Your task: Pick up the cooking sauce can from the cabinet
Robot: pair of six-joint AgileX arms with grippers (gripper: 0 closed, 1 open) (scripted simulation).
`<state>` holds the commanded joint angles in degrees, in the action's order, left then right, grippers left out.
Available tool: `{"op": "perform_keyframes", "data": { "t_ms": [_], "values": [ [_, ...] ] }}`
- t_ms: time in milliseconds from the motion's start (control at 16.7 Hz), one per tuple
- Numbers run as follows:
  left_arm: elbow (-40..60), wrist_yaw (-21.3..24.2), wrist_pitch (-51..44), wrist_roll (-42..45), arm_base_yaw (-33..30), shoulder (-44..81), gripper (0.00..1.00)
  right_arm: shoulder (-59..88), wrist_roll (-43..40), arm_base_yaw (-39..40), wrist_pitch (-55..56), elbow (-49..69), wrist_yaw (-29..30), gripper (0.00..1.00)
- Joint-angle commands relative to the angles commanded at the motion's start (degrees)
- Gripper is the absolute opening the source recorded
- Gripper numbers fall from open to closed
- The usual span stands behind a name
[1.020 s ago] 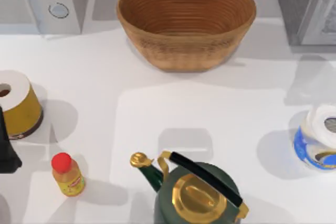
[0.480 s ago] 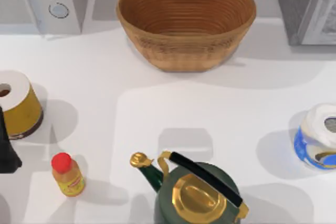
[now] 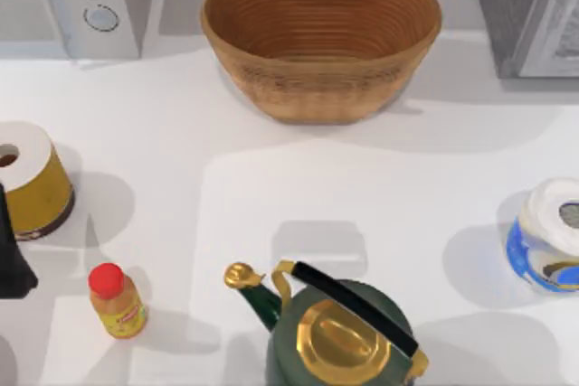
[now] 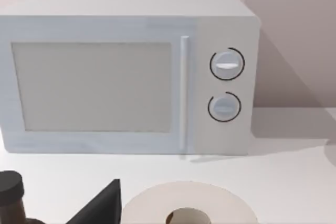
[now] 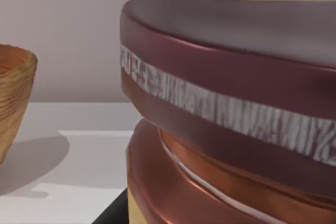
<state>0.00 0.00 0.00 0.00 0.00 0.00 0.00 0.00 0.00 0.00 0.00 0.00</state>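
— While I look through the right wrist camera, the small cylindrical cooking sauce can (image 5: 231, 93) with its dark maroon and tan lid and shiny copper-red rim sits right against the lens, with white counter (image 5: 79, 156) beyond it. Whether my right end effector has hold of it, I cannot tell.

— And from above?

— From above I see the woven brown basket (image 3: 321, 38) at twelve o'clock, the dark green kettle with a gold lid (image 3: 339, 336) at six, a yellow can with a white top (image 3: 27, 178) at nine and a blue-and-white can (image 3: 547, 237) at three. A small yellow bottle with a red cap (image 3: 115, 300) stands at about eight.

— The left arm?

— Parked at the top view's left edge, just beside the yellow can. Its camera faces the white microwave (image 4: 126, 72). How far that end effector is open, I cannot tell.
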Motion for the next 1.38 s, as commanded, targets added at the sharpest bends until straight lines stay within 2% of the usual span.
{"op": "perform_keyframes", "data": {
  "t_ms": [240,540,1380],
  "values": [
    [0.00,0.00,0.00,0.00,0.00,0.00,1.00,2.00,0.13,0.70,1.62,0.59,-0.08,0.00],
    [0.00,0.00,0.00,0.00,0.00,0.00,1.00,16.84,0.27,5.25,15.41,4.39,-1.68,0.00],
    [0.00,0.00,0.00,0.00,0.00,0.00,1.00,96.83,0.75,26.11,78.24,19.23,-9.05,0.00]
  ]
}}
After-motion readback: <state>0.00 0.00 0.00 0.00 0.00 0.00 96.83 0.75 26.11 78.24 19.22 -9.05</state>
